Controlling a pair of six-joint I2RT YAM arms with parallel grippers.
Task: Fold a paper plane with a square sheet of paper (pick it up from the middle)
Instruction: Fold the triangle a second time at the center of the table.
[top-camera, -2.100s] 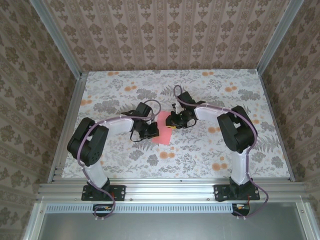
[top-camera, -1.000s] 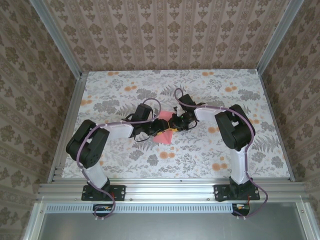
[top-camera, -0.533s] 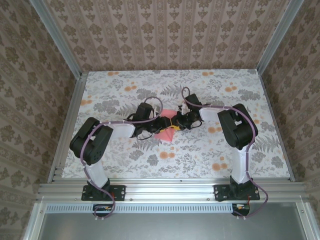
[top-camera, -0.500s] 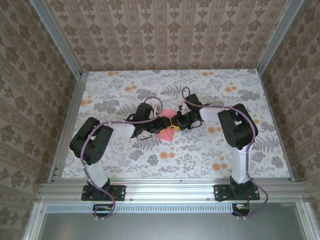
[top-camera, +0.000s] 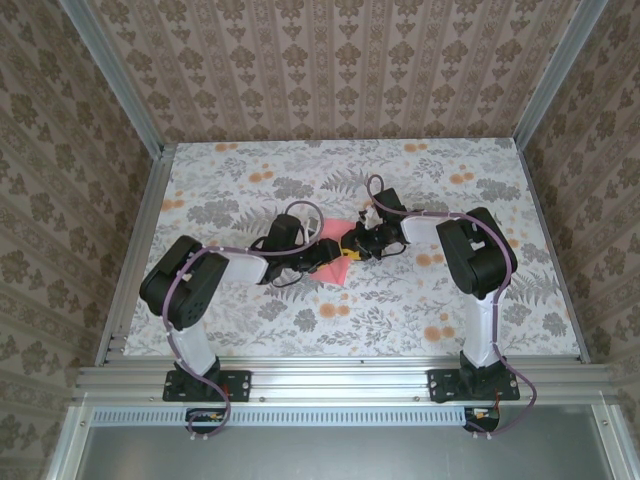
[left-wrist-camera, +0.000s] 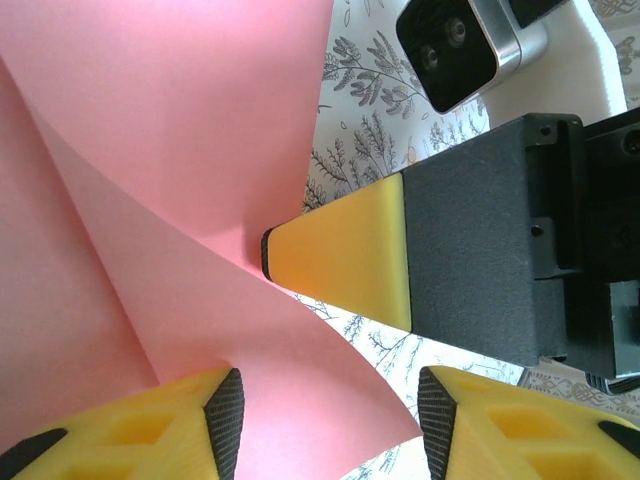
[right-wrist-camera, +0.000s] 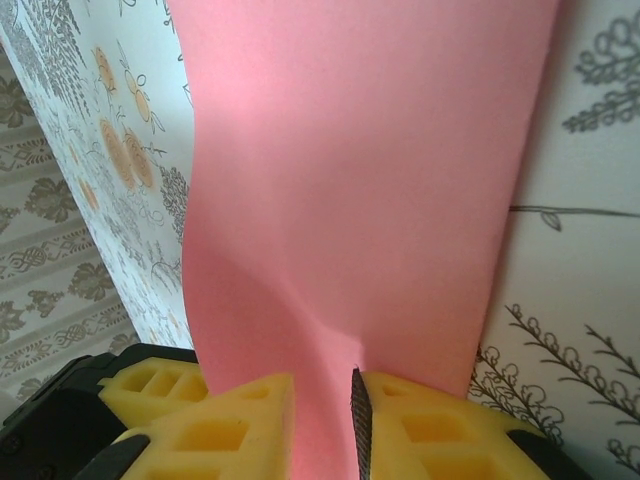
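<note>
Currently, the square sheet of paper (top-camera: 333, 270) sits mid-frame in the top view, bowed rather than flat. The right gripper (right-wrist-camera: 350, 400) presses on it, fingers slightly apart. The left gripper (left-wrist-camera: 330, 420) stands wide, clamping nothing. Judged early: the paper plane is not yet formed.

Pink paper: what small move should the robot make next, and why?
Probably the left hand should press the curl flat: the pink paper lies curled, the right hand presses on it, and the left hand's fingers stand apart, gripping nothing.
</note>
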